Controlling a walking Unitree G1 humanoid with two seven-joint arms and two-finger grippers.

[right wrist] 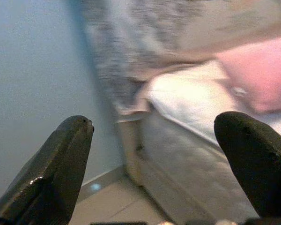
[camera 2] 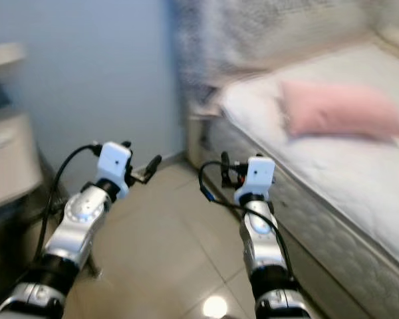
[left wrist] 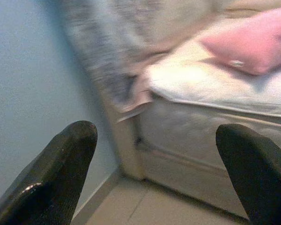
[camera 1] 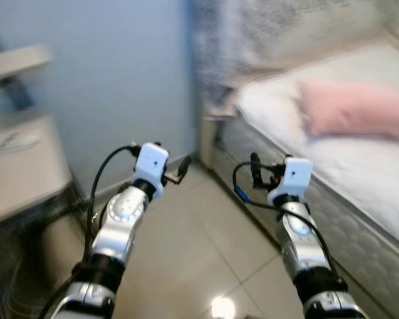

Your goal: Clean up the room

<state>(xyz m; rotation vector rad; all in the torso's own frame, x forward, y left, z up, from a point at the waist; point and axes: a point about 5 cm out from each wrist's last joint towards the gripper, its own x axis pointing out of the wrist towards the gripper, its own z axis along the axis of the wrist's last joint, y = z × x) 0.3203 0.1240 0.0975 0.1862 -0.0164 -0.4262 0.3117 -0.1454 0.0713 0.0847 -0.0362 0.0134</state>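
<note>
A strip of tiled floor lies open before me, between the blue wall and the bed edge on my right. My left tool and my right tool both hang released and hold nothing. A pink pillow lies on the bed. A blurred table stands at my left.

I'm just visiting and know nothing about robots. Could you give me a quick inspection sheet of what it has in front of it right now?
Surface: tiled floor, glossy, blurred.
Job's things: pink pillow lying on the bed.
Clutter: nothing seen.
Claws: left claw open, holding nothing; right claw open, holding nothing; both raised over the floor.
Cables: black cables looping along both arms.
Surroundings: blue wall; pale furniture at left, blurred.
</note>
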